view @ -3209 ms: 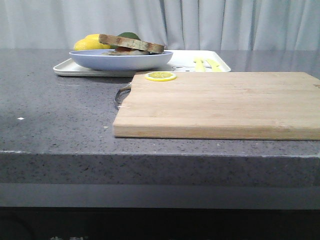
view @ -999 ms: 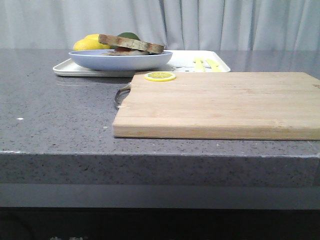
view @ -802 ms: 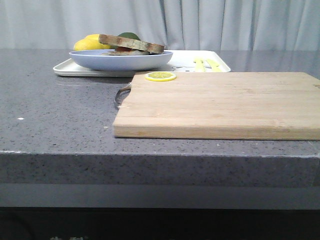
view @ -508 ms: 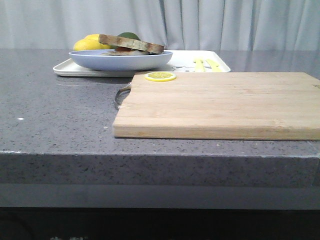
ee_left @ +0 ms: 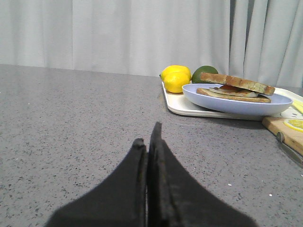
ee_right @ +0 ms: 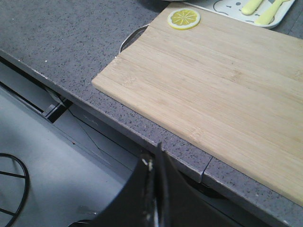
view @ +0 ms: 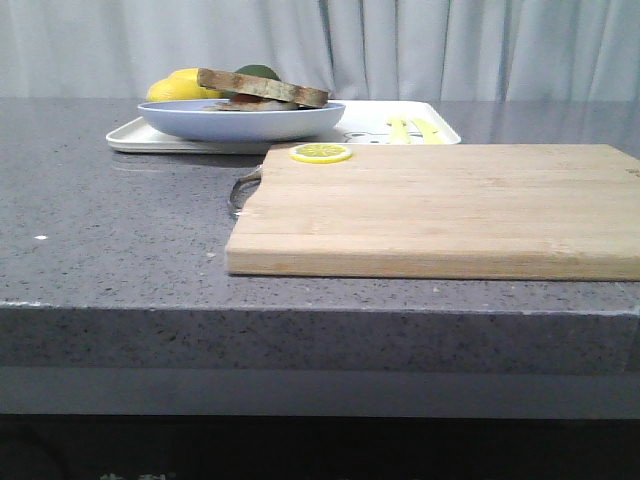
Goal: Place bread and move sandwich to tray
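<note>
Soft even light, faint shadows; mild sheen on countertop point(view: 120, 215); near gripper point(ee_left: 147, 144) slightly blurred.

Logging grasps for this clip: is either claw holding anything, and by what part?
Nothing is held. The left claw and right claw are both shut and empty; the sandwich sits untouched on its plate.

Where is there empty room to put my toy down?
The wooden cutting board is bare except for a lemon slice at its far left corner. The grey counter left of the board is open too. The tray is crowded: the plate with the sandwich fills its left part.
</note>
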Tool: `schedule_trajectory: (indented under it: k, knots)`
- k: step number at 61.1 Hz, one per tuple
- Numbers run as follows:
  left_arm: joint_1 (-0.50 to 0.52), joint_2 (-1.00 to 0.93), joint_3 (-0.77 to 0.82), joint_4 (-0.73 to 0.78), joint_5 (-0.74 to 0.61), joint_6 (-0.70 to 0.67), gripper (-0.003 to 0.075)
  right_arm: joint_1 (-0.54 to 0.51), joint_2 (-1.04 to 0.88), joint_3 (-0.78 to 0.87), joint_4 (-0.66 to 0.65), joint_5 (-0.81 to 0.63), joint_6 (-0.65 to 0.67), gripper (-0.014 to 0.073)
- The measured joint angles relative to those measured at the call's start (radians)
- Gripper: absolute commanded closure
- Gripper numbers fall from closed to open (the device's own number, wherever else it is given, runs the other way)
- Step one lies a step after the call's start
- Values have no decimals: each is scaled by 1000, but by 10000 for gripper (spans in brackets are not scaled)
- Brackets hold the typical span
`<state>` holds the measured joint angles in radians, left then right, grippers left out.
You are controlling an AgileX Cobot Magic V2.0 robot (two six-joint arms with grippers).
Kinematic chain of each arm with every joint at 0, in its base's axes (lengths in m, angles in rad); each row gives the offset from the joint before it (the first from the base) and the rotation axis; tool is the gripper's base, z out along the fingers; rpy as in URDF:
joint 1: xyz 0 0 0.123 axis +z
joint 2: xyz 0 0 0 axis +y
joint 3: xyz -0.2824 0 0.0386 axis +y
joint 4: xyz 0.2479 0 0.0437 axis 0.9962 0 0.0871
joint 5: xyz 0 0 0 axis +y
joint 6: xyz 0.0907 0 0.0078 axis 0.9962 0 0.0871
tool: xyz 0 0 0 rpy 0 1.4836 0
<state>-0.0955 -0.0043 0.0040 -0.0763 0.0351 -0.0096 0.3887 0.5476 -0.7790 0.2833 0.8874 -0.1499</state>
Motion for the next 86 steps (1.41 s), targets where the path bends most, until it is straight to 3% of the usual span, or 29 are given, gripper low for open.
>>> schedule_trajectory:
  k: [45,52,68,86]
  knots:
    - [2,0,0,0,0,0,741,-18,-38,24,0,-16,0,663]
    - [2,0,0,0,0,0,741,-105,-130,116,-5,-115,0,663]
    - [2,0,0,0,0,0,741,-315,-402,478,-20,-495,0,663]
    - [2,0,0,0,0,0,741,-364,-555,771,-18,-701,0,663]
